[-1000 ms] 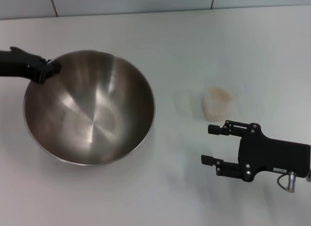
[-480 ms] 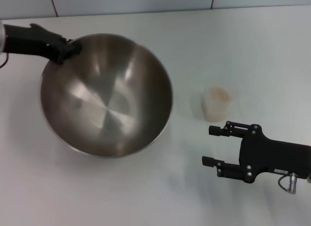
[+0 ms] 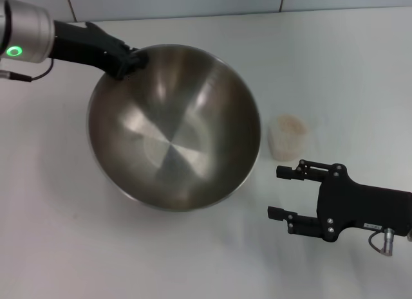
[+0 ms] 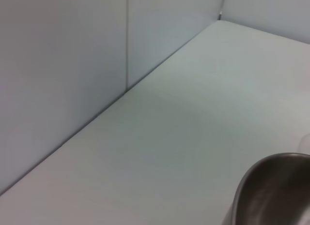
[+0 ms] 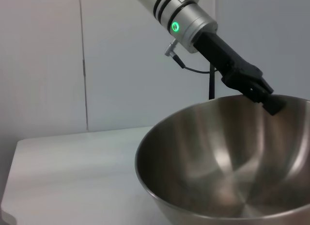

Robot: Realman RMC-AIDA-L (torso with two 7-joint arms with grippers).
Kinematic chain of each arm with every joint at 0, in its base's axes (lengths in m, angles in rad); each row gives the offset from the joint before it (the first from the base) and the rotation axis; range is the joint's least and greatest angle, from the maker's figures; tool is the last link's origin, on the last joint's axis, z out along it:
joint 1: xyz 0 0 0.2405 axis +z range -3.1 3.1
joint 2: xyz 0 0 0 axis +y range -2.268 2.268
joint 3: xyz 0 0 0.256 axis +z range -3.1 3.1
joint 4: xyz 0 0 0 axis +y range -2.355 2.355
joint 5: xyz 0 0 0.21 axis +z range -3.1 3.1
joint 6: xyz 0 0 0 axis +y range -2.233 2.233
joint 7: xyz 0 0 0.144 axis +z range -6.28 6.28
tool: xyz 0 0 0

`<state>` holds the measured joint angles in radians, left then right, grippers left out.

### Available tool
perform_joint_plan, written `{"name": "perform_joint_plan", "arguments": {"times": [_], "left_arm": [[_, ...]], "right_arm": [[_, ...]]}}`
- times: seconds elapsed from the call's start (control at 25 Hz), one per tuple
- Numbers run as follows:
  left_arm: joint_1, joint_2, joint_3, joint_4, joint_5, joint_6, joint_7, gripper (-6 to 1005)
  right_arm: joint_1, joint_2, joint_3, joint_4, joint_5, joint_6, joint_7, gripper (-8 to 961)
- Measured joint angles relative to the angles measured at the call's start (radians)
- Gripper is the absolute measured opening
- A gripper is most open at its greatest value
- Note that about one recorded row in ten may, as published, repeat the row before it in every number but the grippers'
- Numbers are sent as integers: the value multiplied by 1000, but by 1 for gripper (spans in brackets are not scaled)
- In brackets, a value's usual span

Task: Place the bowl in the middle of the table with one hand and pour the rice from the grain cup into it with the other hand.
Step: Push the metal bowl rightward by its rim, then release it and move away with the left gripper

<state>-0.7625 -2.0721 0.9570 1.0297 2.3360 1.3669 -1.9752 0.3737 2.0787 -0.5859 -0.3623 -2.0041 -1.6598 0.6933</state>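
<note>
The large steel bowl [image 3: 174,125] is tilted, held at its far left rim by my left gripper [image 3: 126,62], which is shut on the rim. The bowl is empty inside. It also shows in the right wrist view [image 5: 227,162] with the left gripper [image 5: 264,98] on its rim, and at a corner of the left wrist view [image 4: 276,191]. The small clear grain cup [image 3: 288,137] with pale rice [image 3: 290,124] stands on the white table [image 3: 335,67] just right of the bowl. My right gripper [image 3: 280,192] is open, empty, a little in front of the cup.
A tiled wall runs along the table's far edge [image 3: 193,3]. The table's left edge shows in the right wrist view [image 5: 9,186].
My left gripper has carried the bowl to the right and farther back, closer to the cup. The right gripper has stayed still.
</note>
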Motion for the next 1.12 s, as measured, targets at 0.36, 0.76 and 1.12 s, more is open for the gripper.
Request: {"name": "perform_joint_plan", "arguments": {"times": [0.36, 0.76, 1.12], "left_arm": [[-42, 1, 5, -62, 0, -26, 10, 42], [-61, 4, 33, -143, -1, -92, 29, 41], [-61, 4, 32, -174, -3, -117, 49, 41]], "right_arm": [[2, 0, 0, 0, 1, 1, 0, 684], [7, 0, 1, -1, 1, 1, 0, 684], [6, 0, 0, -3, 1, 0, 0, 684]]}}
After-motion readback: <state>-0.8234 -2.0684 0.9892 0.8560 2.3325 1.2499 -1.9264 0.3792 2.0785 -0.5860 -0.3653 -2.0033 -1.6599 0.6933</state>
